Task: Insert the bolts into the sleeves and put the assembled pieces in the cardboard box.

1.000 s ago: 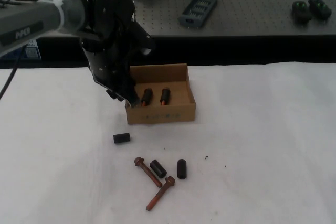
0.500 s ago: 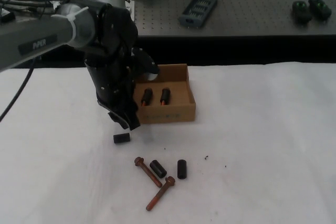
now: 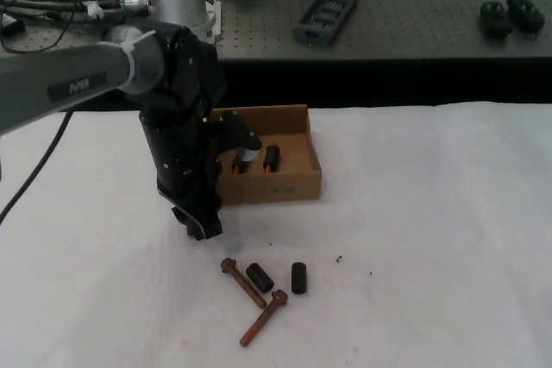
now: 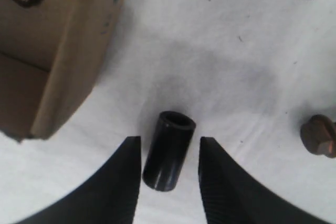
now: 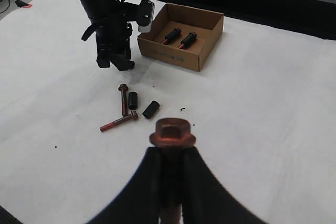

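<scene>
My left gripper point(image 4: 169, 145) is open and low over the white cloth, its fingers on either side of a black sleeve point(image 4: 169, 153) that lies just off the cardboard box's corner point(image 4: 63, 51). In the high view that gripper point(image 3: 198, 228) stands in front of the box point(image 3: 267, 189), which holds two assembled pieces point(image 3: 272, 158). My right gripper point(image 5: 171, 156) is shut on a copper bolt point(image 5: 172, 132), held head up, well apart from the box point(image 5: 168, 56). Two loose bolts point(image 3: 243, 282) point(image 3: 263, 318) and two more loose sleeves point(image 3: 260, 277) point(image 3: 298, 277) lie on the cloth.
A copper bolt head point(image 4: 320, 136) lies close beside the left gripper. The black left arm point(image 5: 113, 30) stands next to the box's left side. Behind the cloth is a dark perforated bench with a blue-grey tray point(image 3: 326, 13) and cables.
The left arm came away from the box, moved forward and down, and now straddles the lone sleeve, hiding it in the high view.
</scene>
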Motion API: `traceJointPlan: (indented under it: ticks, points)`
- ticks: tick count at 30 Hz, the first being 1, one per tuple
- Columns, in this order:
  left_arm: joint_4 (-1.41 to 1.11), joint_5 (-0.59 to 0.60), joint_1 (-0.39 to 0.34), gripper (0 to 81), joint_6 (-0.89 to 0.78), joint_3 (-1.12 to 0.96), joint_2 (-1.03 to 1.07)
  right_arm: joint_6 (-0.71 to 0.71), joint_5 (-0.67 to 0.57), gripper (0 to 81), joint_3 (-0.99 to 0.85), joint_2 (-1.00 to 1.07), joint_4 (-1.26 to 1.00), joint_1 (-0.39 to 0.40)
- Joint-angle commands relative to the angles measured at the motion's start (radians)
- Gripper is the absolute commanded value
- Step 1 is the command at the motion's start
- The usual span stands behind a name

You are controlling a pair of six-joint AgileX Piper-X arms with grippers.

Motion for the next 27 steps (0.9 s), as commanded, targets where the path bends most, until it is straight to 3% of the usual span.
traceJointPlan:
  ticks: [1, 10, 15, 21, 27]
  points:
    - [0.032, 0.011, 0.003, 26.7, 0.004, -0.001, 0.008, -0.006, -0.007, 3.7, -0.001, -0.007, -0.003, -0.006]
    - [0.034, 0.025, 0.003, 24.9, 0.004, -0.001, 0.03, -0.006, -0.007, 3.7, -0.001, -0.007, -0.003, -0.006]
    - [0.045, 0.026, 0.0, 17.1, 0.004, -0.001, 0.039, -0.005, -0.005, 3.7, -0.001, -0.007, -0.003, -0.006]
    - [0.045, 0.026, -0.006, 0.5, -0.017, -0.001, 0.031, -0.005, 0.028, 3.7, -0.001, -0.007, -0.003, -0.006]
    - [0.045, 0.074, -0.006, 0.6, -0.143, -0.001, -0.021, -0.005, 0.031, 3.7, -0.001, -0.007, -0.003, -0.006]
